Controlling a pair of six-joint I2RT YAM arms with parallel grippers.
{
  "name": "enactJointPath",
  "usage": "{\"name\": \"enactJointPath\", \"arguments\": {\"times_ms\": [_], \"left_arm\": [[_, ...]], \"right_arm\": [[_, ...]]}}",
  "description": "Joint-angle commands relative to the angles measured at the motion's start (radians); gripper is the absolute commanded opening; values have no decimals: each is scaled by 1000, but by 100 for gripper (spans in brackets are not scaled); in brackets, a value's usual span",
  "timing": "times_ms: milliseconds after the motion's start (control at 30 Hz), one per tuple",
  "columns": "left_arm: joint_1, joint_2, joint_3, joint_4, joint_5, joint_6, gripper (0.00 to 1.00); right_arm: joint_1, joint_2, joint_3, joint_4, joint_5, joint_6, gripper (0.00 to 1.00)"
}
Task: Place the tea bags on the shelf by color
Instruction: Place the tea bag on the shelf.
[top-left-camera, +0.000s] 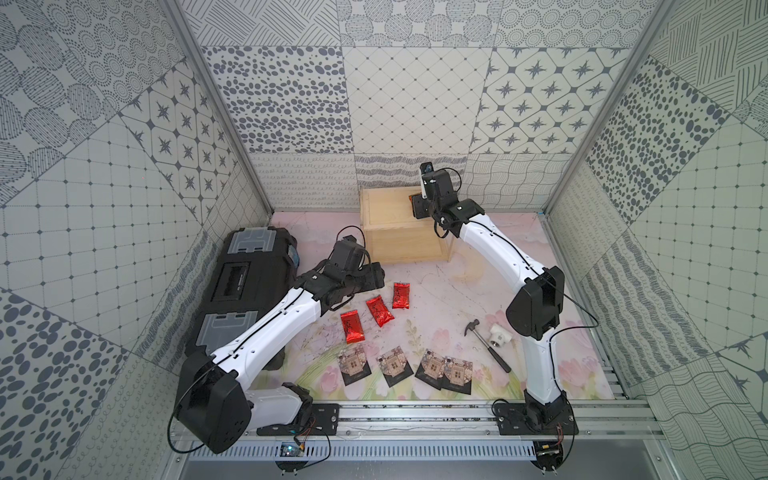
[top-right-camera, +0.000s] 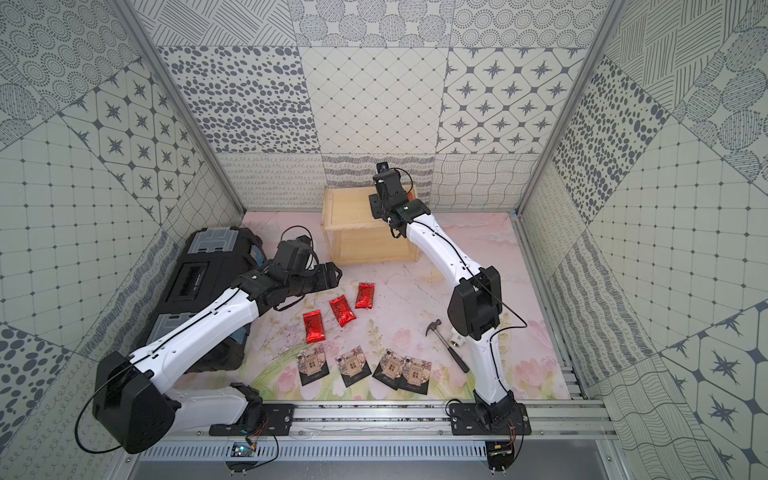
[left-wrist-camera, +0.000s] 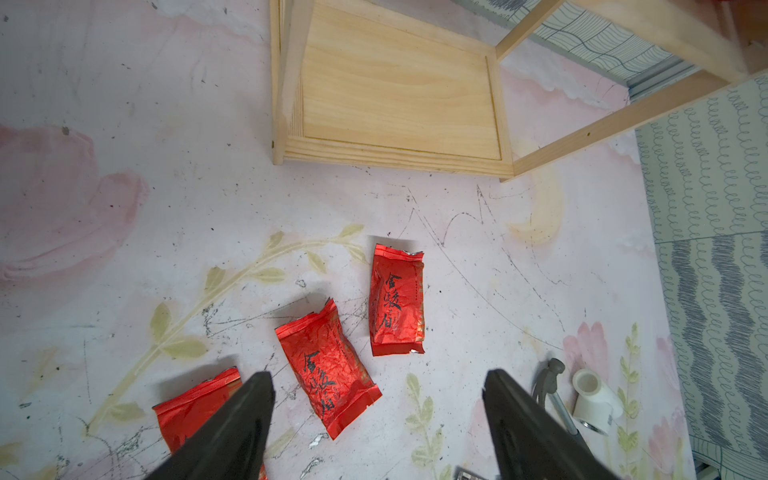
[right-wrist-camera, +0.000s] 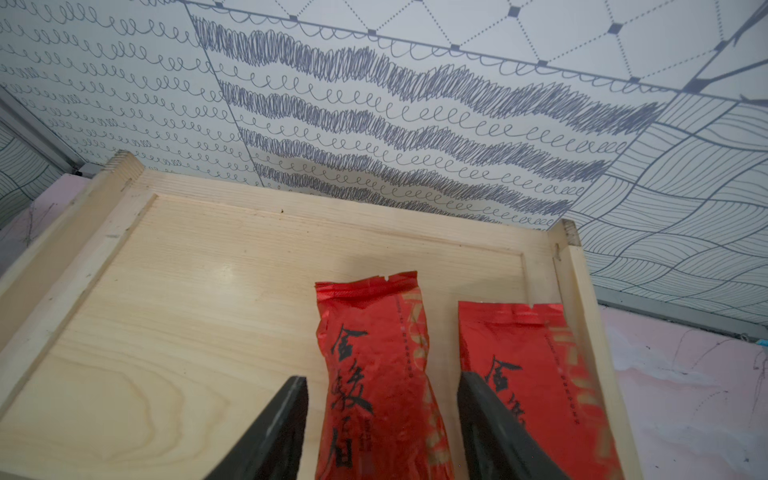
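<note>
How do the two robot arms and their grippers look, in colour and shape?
The left arm and right arm have white shells, bulky black joint housings and thin black cables. The left gripper and right gripper have dark, tapered fingers.

Left end effector (left-wrist-camera: 378, 382) spread wide; right end effector (right-wrist-camera: 382, 382) apparently parted.

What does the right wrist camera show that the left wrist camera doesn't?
Only the right wrist view: two red packets lying on the shelf's top board, one between the fingers of the open right gripper. Only the left wrist view: three red packets on the table, a hammer, a white fitting and the open left gripper. Both: the pale wooden shelf.
</note>
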Motion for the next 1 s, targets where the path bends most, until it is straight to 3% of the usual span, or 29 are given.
{"name": "enactJointPath", "arguments": {"times_ms": [0,200,467,733,967], "left_arm": [[-1,-16,-1,33,7,7,84],[-1,-25,-11,30,13,0,84],[-1,-45,-26,25,15,-10,84],[0,-55,-35,20,-2,-6,84],[-3,-47,-29,22,-4,1,84]], "right_arm": [[15,-30,36,28,-12,-55,62],[47,-48,-15,79,27,-118,66],[37,93,136,76,116,-259,83],[16,213,325,-15,75,-250,86],[6,231,334,-30,61,-231,86]]}}
